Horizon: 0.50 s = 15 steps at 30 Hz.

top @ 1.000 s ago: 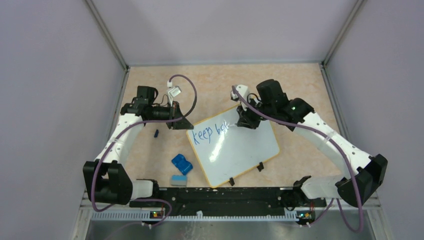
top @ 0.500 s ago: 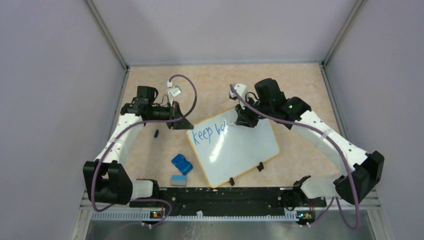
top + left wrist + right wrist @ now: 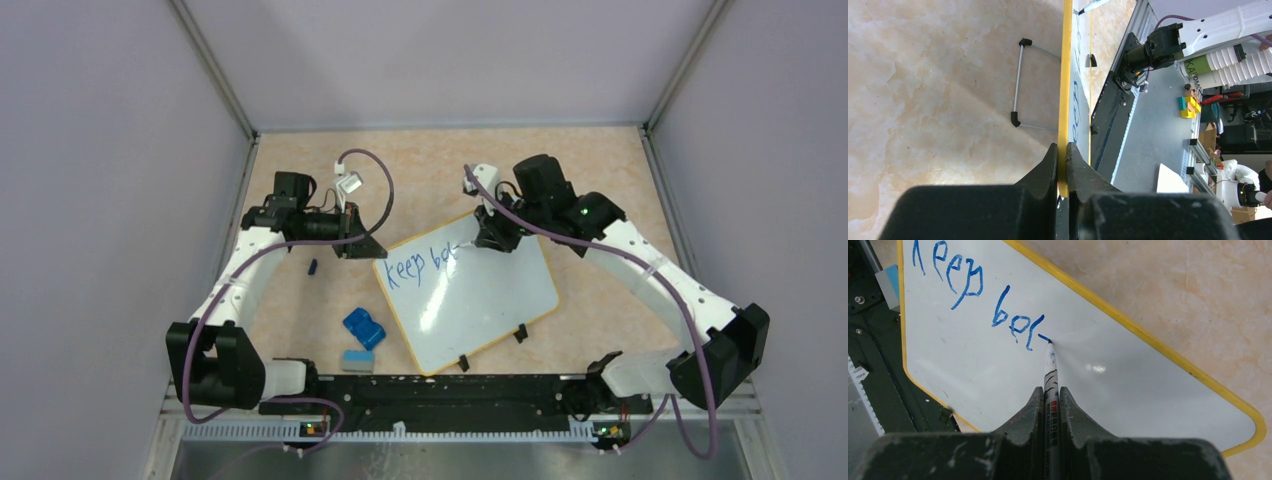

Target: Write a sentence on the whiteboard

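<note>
The whiteboard (image 3: 480,300) with its yellow rim lies tilted on the table, two black clips on its near edge. Blue writing (image 3: 420,265) reads "keep bet", the sentence unfinished; in the right wrist view the letters (image 3: 973,295) end in a short stroke. My right gripper (image 3: 1051,390) is shut on a white marker (image 3: 1050,370), whose blue tip touches the board (image 3: 1148,390) at that stroke's end. My left gripper (image 3: 1062,150) is shut on the whiteboard's yellow rim (image 3: 1066,75) at its far left corner (image 3: 378,262).
A blue eraser block (image 3: 364,327) and a smaller grey-blue block (image 3: 356,361) lie left of the board near the front. A small dark cap (image 3: 313,266) lies on the table under the left arm. A wire stand (image 3: 1020,82) shows behind the board.
The right gripper has shifted slightly right along the board with the marker, drawing the short cross stroke. The left arm and the board have not moved.
</note>
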Each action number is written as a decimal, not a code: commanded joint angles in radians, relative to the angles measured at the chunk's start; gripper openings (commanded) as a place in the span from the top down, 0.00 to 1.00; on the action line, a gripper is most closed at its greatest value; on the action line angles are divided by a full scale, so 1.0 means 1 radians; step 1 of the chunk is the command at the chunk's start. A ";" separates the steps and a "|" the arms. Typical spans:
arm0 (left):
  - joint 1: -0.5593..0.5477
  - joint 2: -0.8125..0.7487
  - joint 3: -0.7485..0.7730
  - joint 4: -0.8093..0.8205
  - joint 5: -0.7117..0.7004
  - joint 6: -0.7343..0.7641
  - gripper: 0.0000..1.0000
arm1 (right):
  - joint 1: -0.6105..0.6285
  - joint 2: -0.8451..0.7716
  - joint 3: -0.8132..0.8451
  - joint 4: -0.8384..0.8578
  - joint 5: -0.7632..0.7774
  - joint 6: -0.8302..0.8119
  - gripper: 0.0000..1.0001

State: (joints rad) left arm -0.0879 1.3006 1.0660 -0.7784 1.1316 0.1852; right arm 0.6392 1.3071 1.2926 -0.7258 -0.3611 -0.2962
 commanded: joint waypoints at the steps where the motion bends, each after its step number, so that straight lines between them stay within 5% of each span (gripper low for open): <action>1: -0.035 0.010 -0.008 -0.033 -0.033 0.016 1.00 | -0.015 -0.021 0.031 0.013 0.022 -0.020 1.00; 15: -0.035 0.006 -0.010 -0.030 -0.034 0.014 1.00 | 0.022 -0.025 -0.032 -0.009 -0.024 -0.014 1.00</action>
State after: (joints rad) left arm -0.0887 1.3006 1.0660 -0.7784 1.1320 0.1848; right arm 0.6464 1.3041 1.2816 -0.7269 -0.3836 -0.2962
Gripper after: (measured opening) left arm 0.091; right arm 0.084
